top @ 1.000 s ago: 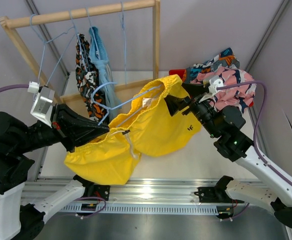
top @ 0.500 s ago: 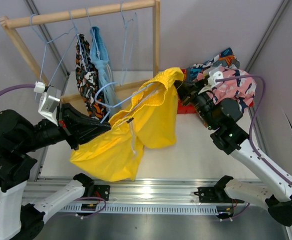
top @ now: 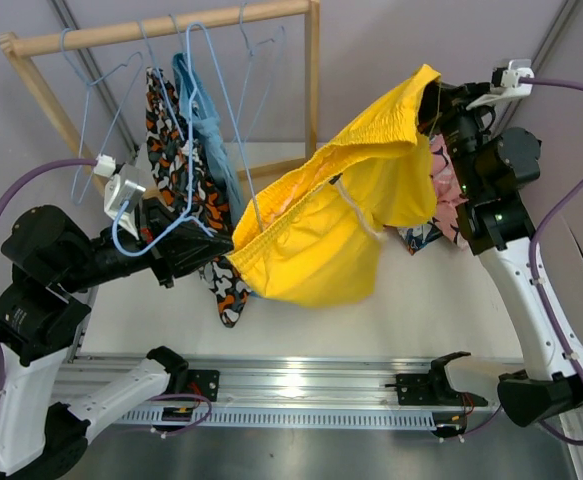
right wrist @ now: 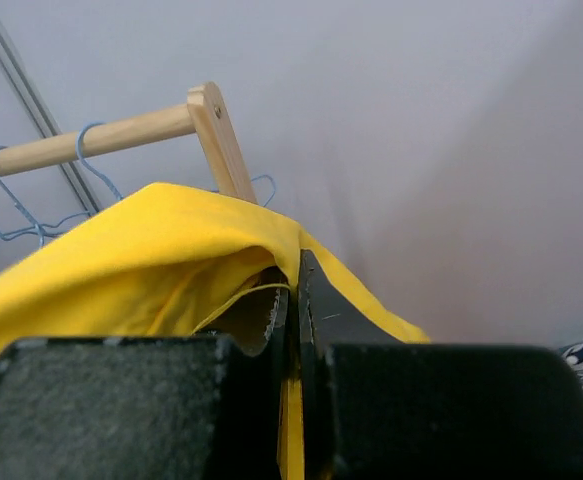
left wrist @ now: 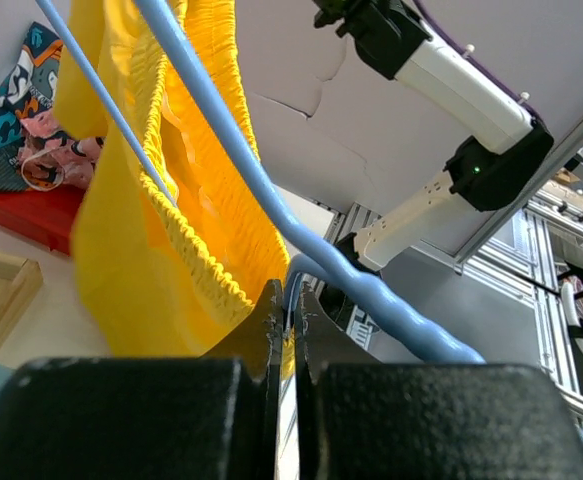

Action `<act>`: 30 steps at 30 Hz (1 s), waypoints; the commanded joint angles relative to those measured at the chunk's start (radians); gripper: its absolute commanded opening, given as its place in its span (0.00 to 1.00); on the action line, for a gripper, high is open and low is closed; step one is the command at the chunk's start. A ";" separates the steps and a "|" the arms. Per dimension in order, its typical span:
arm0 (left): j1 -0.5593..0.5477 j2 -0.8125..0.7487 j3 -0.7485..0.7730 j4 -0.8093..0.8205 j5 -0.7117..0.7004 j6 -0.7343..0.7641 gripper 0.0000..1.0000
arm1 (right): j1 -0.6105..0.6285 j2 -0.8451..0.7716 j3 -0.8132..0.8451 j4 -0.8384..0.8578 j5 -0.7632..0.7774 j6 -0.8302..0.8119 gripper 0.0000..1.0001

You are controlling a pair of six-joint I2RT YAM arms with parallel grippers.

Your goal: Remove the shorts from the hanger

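The yellow shorts [top: 321, 230] [left wrist: 131, 250] [right wrist: 121, 270] hang stretched in mid-air between my two grippers. My right gripper [top: 432, 100] [right wrist: 293, 265] is raised high at the right, shut on an edge of the yellow cloth. My left gripper [top: 228, 252] [left wrist: 291, 295] is shut on the wire of a light blue hanger [top: 233, 130] [left wrist: 231, 130], which still runs inside the yellow waistband. Black-orange-white shorts [top: 176, 170] and light blue shorts [top: 206, 130] hang on the rack. Pink patterned shorts [top: 443, 190] [left wrist: 56, 150] and blue-orange ones [top: 416, 238] [left wrist: 16, 90] lie piled at the right.
A wooden rack with its top rail [top: 171, 28] [right wrist: 81, 140] and post [top: 314, 70] stands at the back. Bare blue hangers [top: 91, 110] hang on the rail. A red tray [left wrist: 11, 205] lies under the pile. A wooden frame [left wrist: 1, 290] rests on the table.
My right gripper closed on the yellow shorts and rose up and to the right, pulling the cloth taut. The left arm shifted right with the hanger, whose hook swung down to the left.
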 commanded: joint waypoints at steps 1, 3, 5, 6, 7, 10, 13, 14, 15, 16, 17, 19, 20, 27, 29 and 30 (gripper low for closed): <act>-0.014 -0.029 0.013 -0.020 0.040 -0.008 0.00 | -0.044 0.055 0.068 -0.032 0.076 0.054 0.00; -0.014 -0.021 0.018 -0.029 0.022 0.002 0.00 | -0.041 0.048 0.035 -0.020 0.038 0.093 0.00; -0.014 -0.017 0.024 -0.024 0.011 0.011 0.00 | -0.015 0.002 -0.050 0.006 -0.057 0.102 0.00; -0.015 -0.009 0.024 -0.024 -0.012 0.015 0.00 | 0.035 -0.020 -0.085 0.017 -0.151 0.081 0.00; -0.014 -0.004 0.025 -0.023 -0.032 0.018 0.00 | 0.075 -0.044 -0.122 0.024 -0.189 0.055 0.00; -0.014 0.029 0.041 -0.029 -0.171 0.039 0.00 | 0.271 -0.146 -0.263 0.000 -0.240 -0.054 0.00; -0.014 0.093 0.091 -0.093 -0.371 0.085 0.00 | 0.332 -0.225 -0.343 -0.060 -0.281 -0.039 0.00; -0.015 0.108 0.096 -0.127 -0.421 0.097 0.00 | 0.332 -0.242 -0.355 -0.080 -0.281 -0.038 0.00; -0.014 0.118 0.094 -0.138 -0.463 0.105 0.00 | 0.330 -0.273 -0.354 -0.086 -0.233 -0.047 0.00; -0.014 0.129 0.088 -0.142 -0.507 0.113 0.00 | 0.329 -0.282 -0.346 -0.088 -0.194 -0.085 0.00; -0.014 0.129 0.058 -0.146 -0.514 0.116 0.00 | 0.323 -0.287 -0.328 -0.104 -0.145 -0.111 0.00; -0.014 0.123 0.035 -0.138 -0.497 0.101 0.00 | 0.306 -0.253 -0.224 -0.121 0.036 -0.163 0.00; -0.014 0.118 -0.008 -0.118 -0.456 0.091 0.00 | 0.271 -0.230 -0.176 -0.124 0.079 -0.192 0.00; -0.014 0.100 -0.061 -0.106 -0.377 0.059 0.00 | -0.032 0.064 0.249 -0.032 0.196 -0.197 0.00; -0.015 0.111 -0.051 -0.116 -0.371 0.059 0.00 | -0.077 0.182 0.396 -0.020 0.206 -0.174 0.00; -0.014 0.126 -0.038 -0.116 -0.354 0.058 0.00 | -0.116 0.216 0.430 -0.003 0.213 -0.171 0.00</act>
